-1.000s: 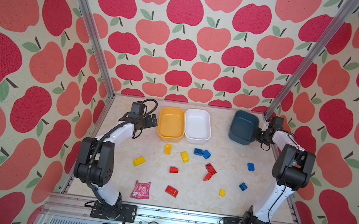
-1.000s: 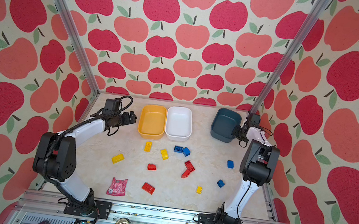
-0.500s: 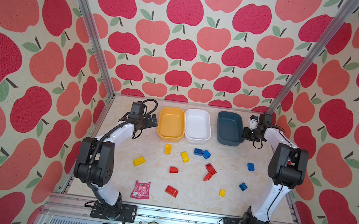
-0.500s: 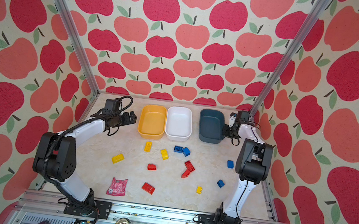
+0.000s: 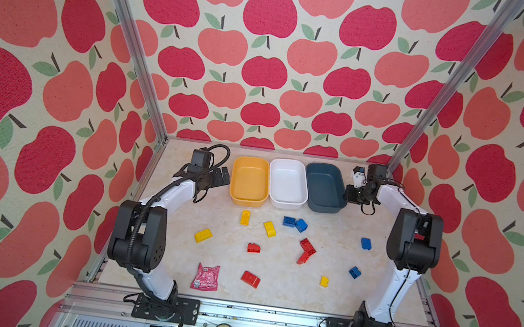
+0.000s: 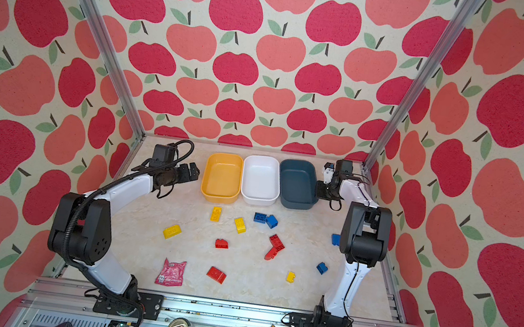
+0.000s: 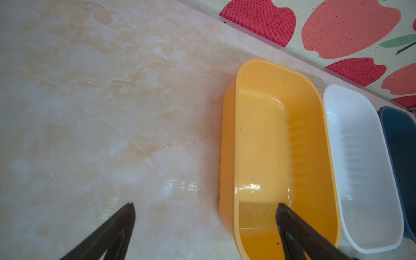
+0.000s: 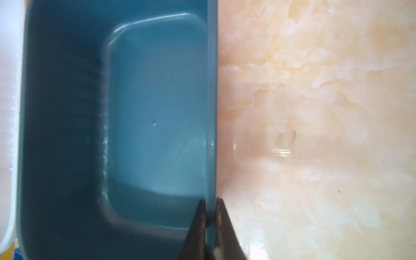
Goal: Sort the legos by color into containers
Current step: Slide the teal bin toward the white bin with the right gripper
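Since a second earlier, the dark blue-grey tub point(image 5: 324, 188) had slid left from the right side of the desk point(image 5: 174, 245) and now sat just beside the white tub point(image 5: 287, 183), completing a row with the yellow-orange tub point(image 5: 249, 180) along the back edge under the apple-print wall. All three were shallow, rounded rectangles of like size. The right pincer point(image 8: 210, 203) was clamped narrowly on the blue-grey tub's right wall, one finger inside the rim and one outside, with the arm folded close to the right wall. The left pincer point(image 7: 206, 204) stood wide apart, holding nothing, just beside the yellow-orange tub's left side, its arm reaching up from the near left corner. The legos point(image 5: 269, 229), small studded bricks in yellow, red and blue, lay scattered on the desk in front of the tubs, well apart from both pincers. A crinkled pink foil packet point(image 5: 205, 277) lay near the front edge. Bare desk showed to the left of the yellow-orange tub and to the right of the blue-grey one.
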{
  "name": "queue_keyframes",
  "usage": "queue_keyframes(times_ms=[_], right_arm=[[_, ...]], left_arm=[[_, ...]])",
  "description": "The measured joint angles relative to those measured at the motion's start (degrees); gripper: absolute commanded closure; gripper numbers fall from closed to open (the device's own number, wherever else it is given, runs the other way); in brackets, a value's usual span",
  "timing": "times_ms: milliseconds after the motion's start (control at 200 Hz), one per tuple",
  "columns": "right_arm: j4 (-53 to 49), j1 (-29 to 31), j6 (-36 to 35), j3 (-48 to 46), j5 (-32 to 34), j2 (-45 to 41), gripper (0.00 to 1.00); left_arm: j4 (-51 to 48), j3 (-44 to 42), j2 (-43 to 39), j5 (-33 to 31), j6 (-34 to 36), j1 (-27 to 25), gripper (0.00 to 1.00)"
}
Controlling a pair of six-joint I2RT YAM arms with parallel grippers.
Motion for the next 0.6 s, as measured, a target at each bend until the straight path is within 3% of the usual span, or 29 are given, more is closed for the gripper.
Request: queue_keyframes(times_ms=[575, 600], right_arm=[[-0.02, 2.14, 0.87, -2.16, -1.16, -1.57, 1.00], [-0.09, 2.14, 0.94, -2.16, -1.22, -1.60, 0.97]], left_arm=[[0.00, 0.00, 0.00, 0.00, 0.00, 0.00, 0.01], [0.00, 0.00, 0.00, 0.00, 0.00, 0.00, 0.01]])
